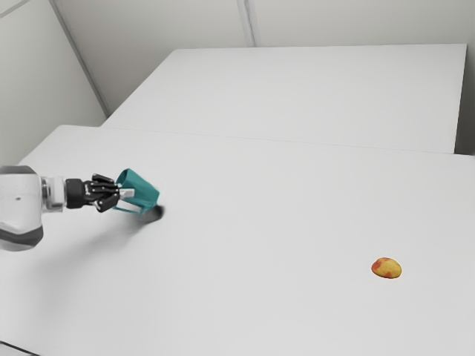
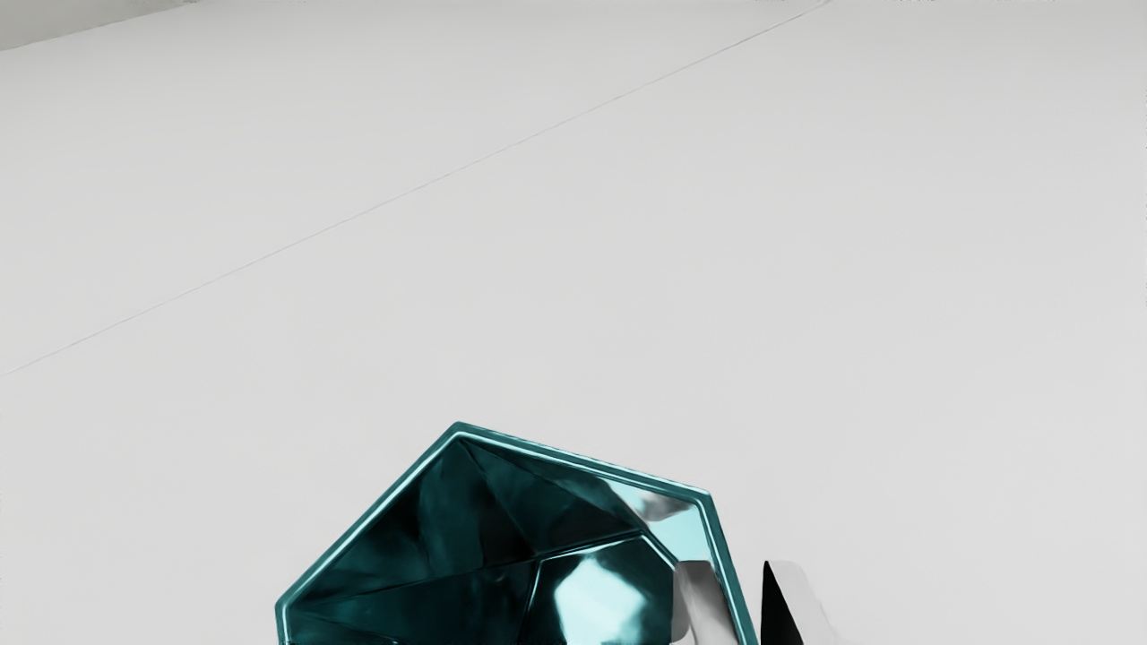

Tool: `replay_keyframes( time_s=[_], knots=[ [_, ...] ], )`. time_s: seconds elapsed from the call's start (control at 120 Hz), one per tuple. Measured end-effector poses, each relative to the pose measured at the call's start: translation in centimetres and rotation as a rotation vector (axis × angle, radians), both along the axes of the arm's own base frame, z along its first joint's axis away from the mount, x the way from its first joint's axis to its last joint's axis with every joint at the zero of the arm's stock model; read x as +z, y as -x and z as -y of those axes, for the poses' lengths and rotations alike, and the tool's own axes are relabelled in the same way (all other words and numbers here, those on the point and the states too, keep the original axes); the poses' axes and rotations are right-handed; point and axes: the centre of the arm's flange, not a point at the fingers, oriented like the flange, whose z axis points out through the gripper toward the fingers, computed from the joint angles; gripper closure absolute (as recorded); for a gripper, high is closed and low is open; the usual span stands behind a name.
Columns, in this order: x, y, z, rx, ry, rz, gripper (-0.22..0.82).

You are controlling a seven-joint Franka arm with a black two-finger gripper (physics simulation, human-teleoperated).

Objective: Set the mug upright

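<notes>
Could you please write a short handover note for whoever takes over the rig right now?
Gripper: shut on the wall of the mug, one finger inside the mouth and the other outside.
Mug: teal, tilted, mouth toward the arm, base angled down toward the table; whether the base touches is unclear.
Also on the table: a yellow-and-red fruit, well off toward the exterior view's right, not part of the job.
Done: mug gripped.
Left: turn it fully upright, set its base flat, let go and back off. I'd go gently, since the grip is only on the wall.
</notes>
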Motion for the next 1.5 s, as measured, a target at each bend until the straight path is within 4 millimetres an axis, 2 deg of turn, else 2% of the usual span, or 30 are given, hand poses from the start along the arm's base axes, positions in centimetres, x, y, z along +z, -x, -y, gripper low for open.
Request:
replay_keyframes(
  time_s=[0.167,0.333,0.583,0.883,1.042,1.142,1.275,1.375,1.5],
  knots=[
    [4.8,-1.1,3.6,-0.098,-0.138,-0.057,0.75],
    [7.1,-1.9,7.9,-0.233,-0.361,-0.284,0.76],
    [7.0,-2.8,10.2,-0.105,-0.425,-0.533,0.77],
    [6.9,-5.5,14.8,0.037,-0.445,-0.649,0.78],
    [6.5,-6.2,17.2,0.097,-0.465,-0.692,0.79],
    [7.7,-5.8,18.5,0.126,-0.515,-0.69,0.79],
    [8.1,-4.5,19.1,0.192,-0.569,-0.709,0.79],
    [7.1,-2.5,19.4,0.257,-0.581,-0.716,0.79],
    [6.1,-2.2,19.4,0.358,-0.553,-0.691,0.79]
  ],
)
